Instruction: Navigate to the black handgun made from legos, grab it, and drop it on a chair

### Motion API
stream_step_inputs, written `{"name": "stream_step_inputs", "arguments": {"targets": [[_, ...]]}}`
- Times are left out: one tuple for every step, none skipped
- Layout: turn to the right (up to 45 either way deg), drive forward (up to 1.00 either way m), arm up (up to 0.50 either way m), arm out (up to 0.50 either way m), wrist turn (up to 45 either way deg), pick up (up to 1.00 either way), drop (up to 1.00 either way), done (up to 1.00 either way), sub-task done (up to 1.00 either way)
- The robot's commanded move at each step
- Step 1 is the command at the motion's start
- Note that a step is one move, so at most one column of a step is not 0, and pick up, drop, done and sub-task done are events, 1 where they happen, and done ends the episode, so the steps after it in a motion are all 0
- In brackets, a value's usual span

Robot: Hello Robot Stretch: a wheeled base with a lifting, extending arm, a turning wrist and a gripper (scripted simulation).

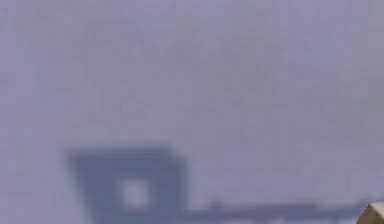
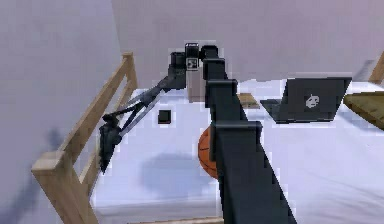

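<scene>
My arm (image 2: 232, 140) rises as a dark bar from the bottom of the arm side view over a white bed (image 2: 300, 160). From its far end the gripper (image 2: 106, 132) reaches down and to the left, its thin fingers (image 2: 135, 103) ending near the bed's wooden side rail (image 2: 95, 110). A dark shape sits at the fingertips, and I cannot tell whether the gripper holds anything. A small dark thing (image 2: 163, 118) lies on the bedcover just right of the fingers; its shape is too small to name.
An orange ball (image 2: 206, 150) lies on the bed, partly behind the arm. A dark laptop (image 2: 310, 98) stands on the bed at the right, with a tan flat thing (image 2: 248, 100) beside it. The forward view faces a plain wall (image 1: 190, 80) up close.
</scene>
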Motion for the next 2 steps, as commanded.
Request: {"name": "stream_step_inputs", "arguments": {"targets": [[0.0, 0.00, 0.00, 0.00, -12.0, 0.00, 0.00, 0.00, 0.00], [0.0, 0.00, 0.00, -0.42, 0.0, 0.00, 0.00, 0.00, 0.00]]}}
